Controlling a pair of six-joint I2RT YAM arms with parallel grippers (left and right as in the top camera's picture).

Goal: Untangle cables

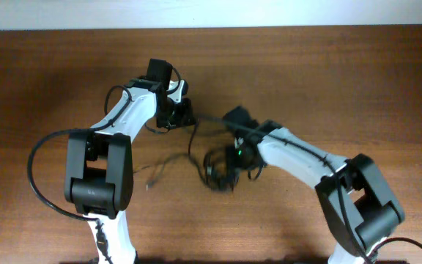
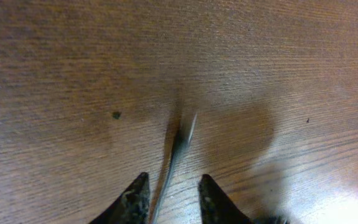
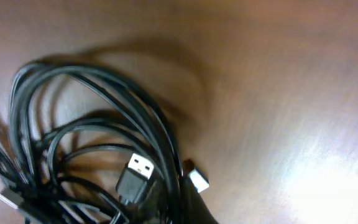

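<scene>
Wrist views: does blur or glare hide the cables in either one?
Left wrist: the wood grain is sharp, but the cable ahead of the fingertips is a motion-blurred streak. Right wrist: the whole frame is soft, with glare on the table at lower right; the cables and a USB plug are readable. Overhead: right arm and cable bundle motion-blurred, evenly lit.

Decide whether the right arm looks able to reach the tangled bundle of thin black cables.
Probably yes: the tangled bundle of thin black cables lies close beneath its wrist camera, nothing visible between.
</scene>
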